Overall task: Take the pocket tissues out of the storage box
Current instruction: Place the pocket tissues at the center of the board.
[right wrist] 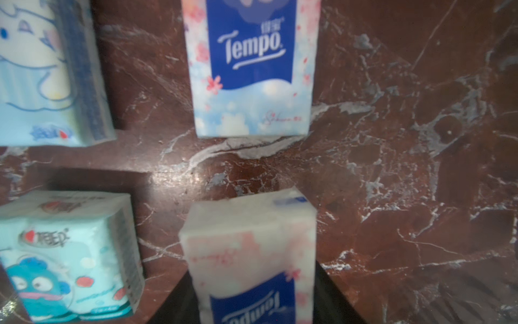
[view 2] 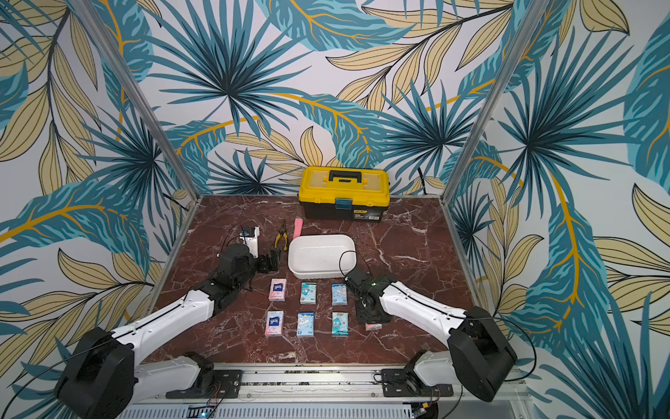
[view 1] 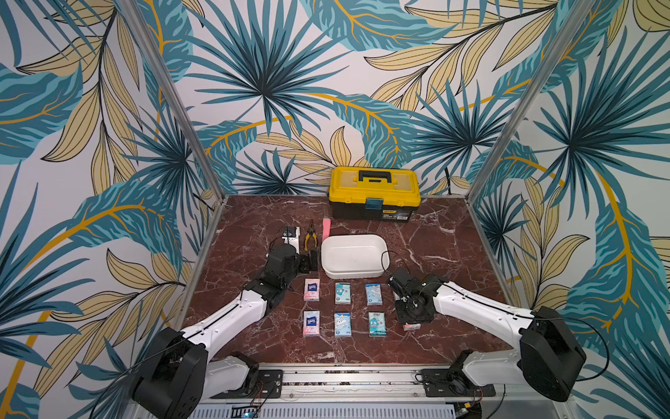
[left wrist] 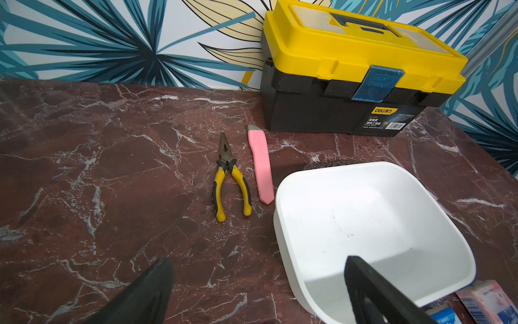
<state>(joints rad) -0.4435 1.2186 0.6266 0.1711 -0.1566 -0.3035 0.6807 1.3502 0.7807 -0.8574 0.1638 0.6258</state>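
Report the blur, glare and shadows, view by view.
Right wrist view: soft throughout, blurriest on the pink pack gripped by the right gripper; the logo on the next pack is legible. Left wrist view: sharp, with a bright patch and a grey shadow band inside the storage box. Both top views: even light, no hard glare on the table.

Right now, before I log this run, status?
Left pincer open beside storage box. Right pincer shut on pink tissue pack, low over table. Box empty, other packs laid out on table. Nothing in the way.
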